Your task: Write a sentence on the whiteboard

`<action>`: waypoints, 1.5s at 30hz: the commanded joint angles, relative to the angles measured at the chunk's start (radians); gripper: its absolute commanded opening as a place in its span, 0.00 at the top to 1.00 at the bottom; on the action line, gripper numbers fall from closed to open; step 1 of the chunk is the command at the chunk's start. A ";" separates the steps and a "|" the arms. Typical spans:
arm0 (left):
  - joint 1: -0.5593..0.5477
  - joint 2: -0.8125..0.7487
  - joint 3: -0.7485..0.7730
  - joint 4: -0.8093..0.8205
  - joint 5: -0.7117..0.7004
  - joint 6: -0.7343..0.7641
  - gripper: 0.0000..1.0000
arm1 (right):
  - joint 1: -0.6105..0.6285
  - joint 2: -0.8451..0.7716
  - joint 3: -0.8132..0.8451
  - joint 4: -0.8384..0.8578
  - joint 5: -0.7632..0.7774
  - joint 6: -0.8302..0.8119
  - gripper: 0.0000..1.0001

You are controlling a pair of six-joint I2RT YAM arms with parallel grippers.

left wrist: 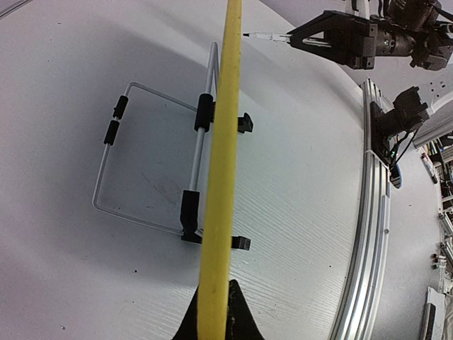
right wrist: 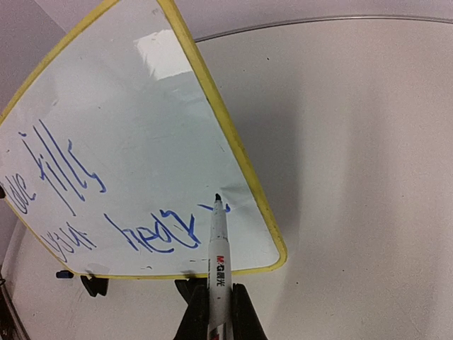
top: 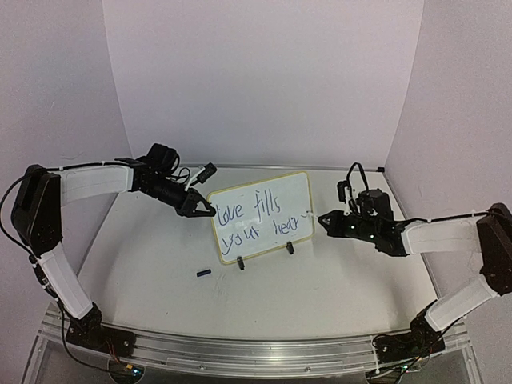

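On the white table [top: 336,296], the small rectangular whiteboard [top: 288,196] with a pale-yellow rim stood on black clip feet [top: 241,263], the left gripper [top: 205,212] pinched tight on its left edge and the right gripper [top: 323,219] closed around a white-barrelled marker [right wrist: 218,251], tip by the last letter near the right rim. We judged the blue handwritten sentence [top: 250,210] nearly finished, so the closing stroke wanted light pressure, a short path inside the rim and a firm left hold.

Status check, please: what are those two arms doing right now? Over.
Left end effector shut on whiteboard edge. Right end effector shut on marker, tip at sentence end. Small dark piece on table, clear of arms.
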 commanded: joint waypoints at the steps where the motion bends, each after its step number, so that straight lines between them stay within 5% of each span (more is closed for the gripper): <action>1: -0.007 0.010 0.014 -0.033 -0.092 0.052 1.00 | -0.004 -0.060 -0.001 0.010 -0.049 -0.032 1.00; 32: -0.007 0.014 0.015 -0.034 -0.093 0.054 1.00 | -0.004 0.051 0.061 0.061 -0.023 -0.056 1.00; 45: -0.007 0.017 0.014 -0.035 -0.093 0.054 1.00 | -0.005 0.051 -0.050 0.093 -0.054 -0.007 1.00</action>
